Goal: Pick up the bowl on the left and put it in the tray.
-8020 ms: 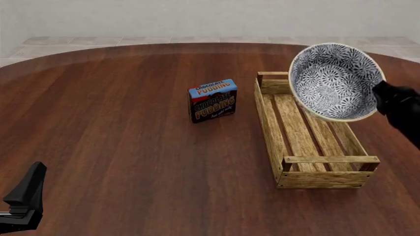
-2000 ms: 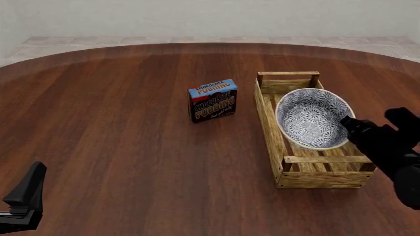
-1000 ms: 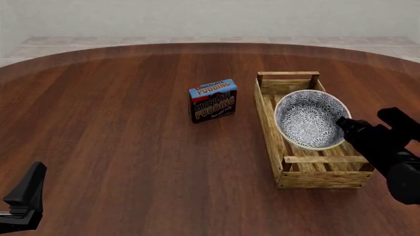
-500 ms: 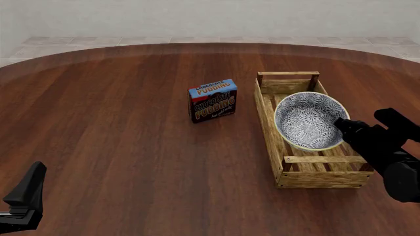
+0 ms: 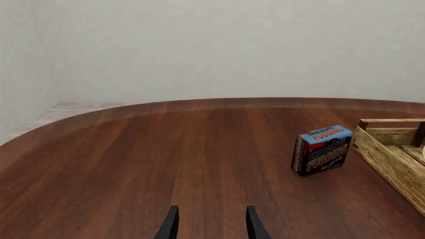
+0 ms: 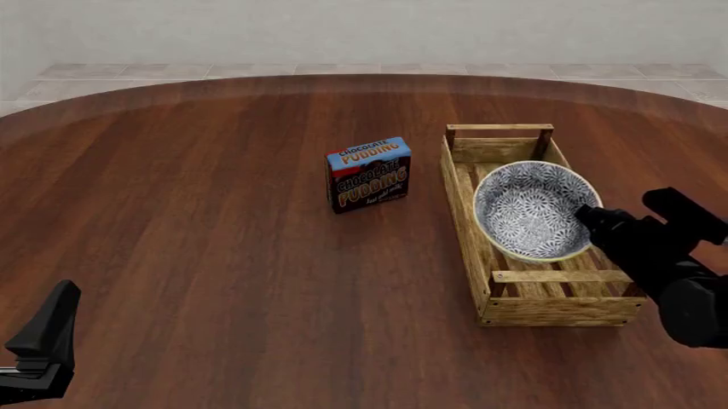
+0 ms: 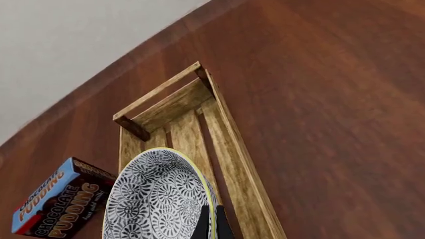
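The blue-patterned bowl is inside the wooden tray at the table's right, tilted, its lower edge down between the side rails. My right gripper is shut on the bowl's right rim. In the right wrist view, the fingertips pinch the pale rim of the bowl over the tray. I cannot tell whether the bowl touches the slats. My left gripper sits at the near left corner, far from the bowl; in its wrist view the left gripper is open and holds nothing.
A chocolate pudding box stands upright just left of the tray's far end, also seen as the pudding box and the pudding box. The tray's far crossbar and near crossbar rise above its slats.
The bowl has sunk a little lower into the tray and moved slightly leftward, with the right gripper still on its rim. The left arm has not moved.
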{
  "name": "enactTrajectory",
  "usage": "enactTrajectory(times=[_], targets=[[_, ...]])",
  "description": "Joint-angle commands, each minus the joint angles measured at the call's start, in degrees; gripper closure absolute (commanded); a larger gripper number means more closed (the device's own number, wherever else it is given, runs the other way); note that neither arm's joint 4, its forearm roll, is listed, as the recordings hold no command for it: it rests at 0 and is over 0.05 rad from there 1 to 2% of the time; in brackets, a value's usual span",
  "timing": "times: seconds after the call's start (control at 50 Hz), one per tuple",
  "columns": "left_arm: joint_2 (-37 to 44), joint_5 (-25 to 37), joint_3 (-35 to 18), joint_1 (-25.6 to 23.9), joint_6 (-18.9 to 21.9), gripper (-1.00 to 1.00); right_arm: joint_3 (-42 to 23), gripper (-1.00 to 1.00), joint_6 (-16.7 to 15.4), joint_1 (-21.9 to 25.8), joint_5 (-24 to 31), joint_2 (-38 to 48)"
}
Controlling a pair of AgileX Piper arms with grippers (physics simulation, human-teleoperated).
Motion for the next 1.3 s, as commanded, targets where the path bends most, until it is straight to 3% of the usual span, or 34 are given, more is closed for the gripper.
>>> enactTrajectory(times=[0.02, 0.28, 0.3, 0.76, 1.3], targets=[[0.0, 0.0, 0.0, 0.0, 0.0, -1.0, -0.5, 1.0, 0.03, 0.14, -0.37, 0.36], [0.0, 0.0, 0.0, 0.0, 0.0, -1.0, -0.48, 1.0, -0.72, 0.48, -0.17, 0.17], [0.0, 0.0, 0.0, 0.0, 0.0, -1.0, -0.46, -1.0, -0.79, 0.51, -0.11, 0.07], [0.0, 0.0, 0.0, 0.0, 0.0, -1.0, -0.21, -1.0, -1.02, 0.32, 0.44, -1.3], [0.0, 0.0, 0.0, 0.0, 0.0, -1.0, 0.76, -1.0, -2.07, 0.56, 3.82, -8.7]])
